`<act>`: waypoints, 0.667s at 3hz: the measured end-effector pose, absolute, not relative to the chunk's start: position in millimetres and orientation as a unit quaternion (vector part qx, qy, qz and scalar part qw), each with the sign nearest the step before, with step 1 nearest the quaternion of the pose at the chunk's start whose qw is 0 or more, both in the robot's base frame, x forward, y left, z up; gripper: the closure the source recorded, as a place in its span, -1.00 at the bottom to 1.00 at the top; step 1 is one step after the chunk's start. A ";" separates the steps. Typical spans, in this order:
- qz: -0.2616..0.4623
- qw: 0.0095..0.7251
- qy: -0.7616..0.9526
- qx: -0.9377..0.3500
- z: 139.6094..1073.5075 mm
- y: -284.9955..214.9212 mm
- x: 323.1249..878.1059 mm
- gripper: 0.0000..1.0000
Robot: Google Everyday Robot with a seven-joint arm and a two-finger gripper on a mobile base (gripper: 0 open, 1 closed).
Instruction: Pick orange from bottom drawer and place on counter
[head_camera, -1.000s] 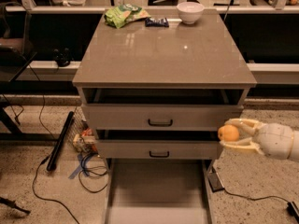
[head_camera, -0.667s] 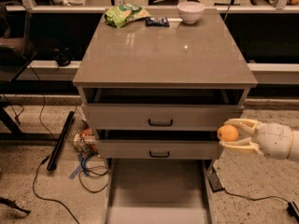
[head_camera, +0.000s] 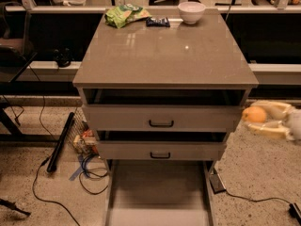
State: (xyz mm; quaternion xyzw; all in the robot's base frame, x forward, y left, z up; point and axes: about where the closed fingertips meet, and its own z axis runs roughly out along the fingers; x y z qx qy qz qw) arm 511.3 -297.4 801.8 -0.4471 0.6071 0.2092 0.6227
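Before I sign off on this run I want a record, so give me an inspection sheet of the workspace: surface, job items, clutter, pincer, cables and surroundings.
Surface: counter, glossy, bare at the front and middle.
Job's things: orange held right of the cabinet, below counter level; bottom drawer pulled out, floor bare.
Clutter: green bag, dark packet and white bowl along the counter's back edge.
Grippers: pincer at the right edge, shut on the orange.
Cables: black cable on the floor at left, another at right.
Surroundings: dark bar on the floor left of the cabinet; both upper drawers slightly open.
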 end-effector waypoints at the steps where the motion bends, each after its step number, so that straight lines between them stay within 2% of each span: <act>1: 0.194 0.629 0.638 -0.400 858.2 -344.8 544.5 1.00; 2: 0.195 0.628 0.637 -0.402 856.8 -342.5 544.1 1.00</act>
